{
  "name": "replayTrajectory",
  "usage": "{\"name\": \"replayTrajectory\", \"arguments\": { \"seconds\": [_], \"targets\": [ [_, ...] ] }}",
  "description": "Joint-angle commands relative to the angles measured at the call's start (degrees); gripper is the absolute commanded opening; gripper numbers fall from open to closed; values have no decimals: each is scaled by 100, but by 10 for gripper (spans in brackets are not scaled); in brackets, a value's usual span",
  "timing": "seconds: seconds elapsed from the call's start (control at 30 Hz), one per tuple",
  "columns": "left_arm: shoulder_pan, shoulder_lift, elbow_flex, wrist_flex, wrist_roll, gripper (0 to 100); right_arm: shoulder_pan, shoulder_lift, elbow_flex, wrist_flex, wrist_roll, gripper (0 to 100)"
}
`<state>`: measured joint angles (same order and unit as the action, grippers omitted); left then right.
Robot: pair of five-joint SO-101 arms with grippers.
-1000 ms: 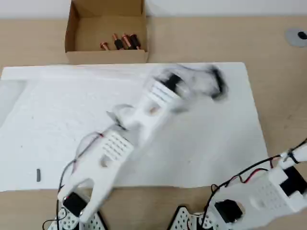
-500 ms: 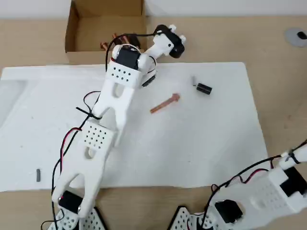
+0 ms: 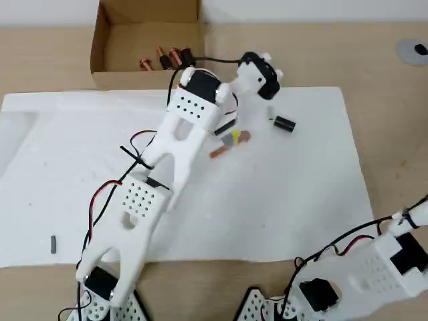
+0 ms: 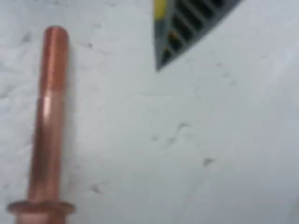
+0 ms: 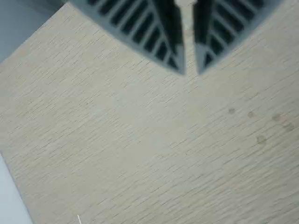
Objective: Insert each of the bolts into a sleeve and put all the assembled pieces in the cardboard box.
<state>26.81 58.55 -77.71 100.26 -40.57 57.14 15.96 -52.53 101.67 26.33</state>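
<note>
Jaws apart and holding nothing, the left gripper (image 3: 231, 136) hangs low beside the bolt (image 4: 49, 126), which lies flat on the white mat (image 3: 301, 200) near a black sleeve (image 3: 284, 124). The right gripper (image 5: 189, 70), closed and empty, hovers over the wooden table (image 5: 140, 154). Assembled pieces (image 3: 167, 59) lie in the cardboard box (image 3: 100, 50) beyond the mat

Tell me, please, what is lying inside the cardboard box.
The cardboard box holds several copper-coloured pieces, some with dark ends, clustered near its front right corner. The left arm covers that corner's edge, so an exact count cannot be given.
</note>
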Motion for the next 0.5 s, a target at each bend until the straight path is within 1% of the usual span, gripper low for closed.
{"name": "replayTrajectory", "arguments": {
  "seconds": [0.0, 0.1, 0.33, 0.47],
  "targets": [
    [97, -409, 105, -167, 70, 258, 22, -31, 4, 79, 0, 12],
    [105, -409, 334, -378, 70, 257, 22, -31, 4, 79, 0, 12],
    [492, -409, 1029, -914, 79, 257, 13, -31, 4, 79, 0, 11],
    [563, -409, 1371, -1292, 176, 257, 22, -31, 4, 79, 0, 11]
  ]
}}
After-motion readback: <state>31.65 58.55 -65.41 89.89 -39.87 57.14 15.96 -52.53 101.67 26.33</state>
